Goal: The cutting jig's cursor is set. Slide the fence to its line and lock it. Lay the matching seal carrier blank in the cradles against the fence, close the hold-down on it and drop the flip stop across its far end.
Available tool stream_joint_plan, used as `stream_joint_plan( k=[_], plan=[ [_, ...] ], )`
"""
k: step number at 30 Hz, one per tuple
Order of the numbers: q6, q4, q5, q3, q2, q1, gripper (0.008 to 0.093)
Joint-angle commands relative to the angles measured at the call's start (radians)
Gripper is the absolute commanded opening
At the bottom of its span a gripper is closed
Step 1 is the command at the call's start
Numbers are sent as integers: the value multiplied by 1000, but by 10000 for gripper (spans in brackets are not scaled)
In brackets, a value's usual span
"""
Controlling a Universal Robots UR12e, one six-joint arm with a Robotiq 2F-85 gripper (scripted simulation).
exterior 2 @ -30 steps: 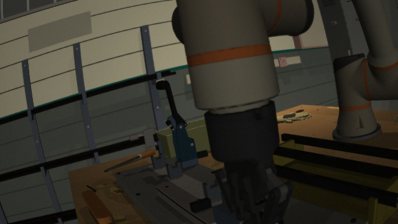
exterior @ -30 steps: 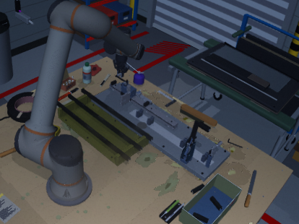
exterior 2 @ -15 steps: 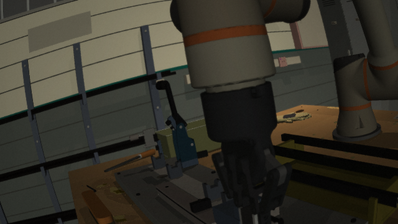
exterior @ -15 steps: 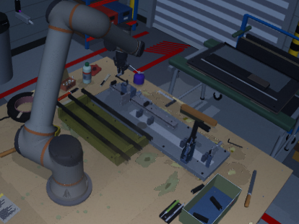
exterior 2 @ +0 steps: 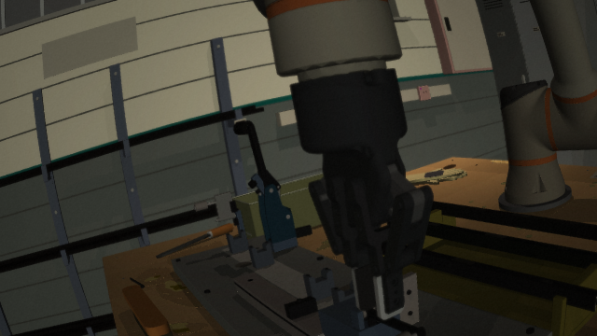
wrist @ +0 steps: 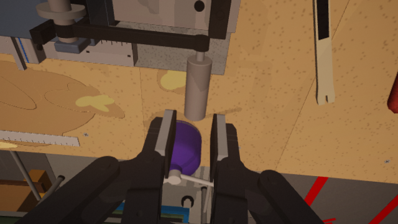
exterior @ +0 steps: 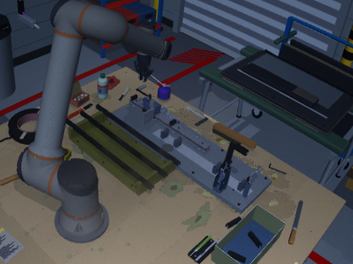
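Observation:
The cutting jig is a grey plate along the bench, with its fence at the far left end and a black lock lever with a grey cylindrical handle sticking out past the plate's end. The hold-down clamp stands with its handle raised near the right end, and the flip stop sits beside it. Three long black carrier blanks lie on an olive rack in front of the jig. My gripper hangs above the bench just beyond the lever handle, partly closed and empty.
A purple pot with a white brush sits on the bench below my fingers. A green bin stands at the near right corner. A bottle, a steel rule, a file and small tools lie around the jig.

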Motion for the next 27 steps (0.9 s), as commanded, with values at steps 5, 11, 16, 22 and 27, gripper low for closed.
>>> stream_joint_plan(
  k=[5,11,16,22,27],
  plan=[
    [0,16,0,-8,-9,0,311],
    [0,28,0,-14,-16,0,311],
    [0,33,0,-16,-18,0,311],
    [0,34,0,-17,-18,0,336],
    [0,34,0,-17,-18,0,436]
  ],
)
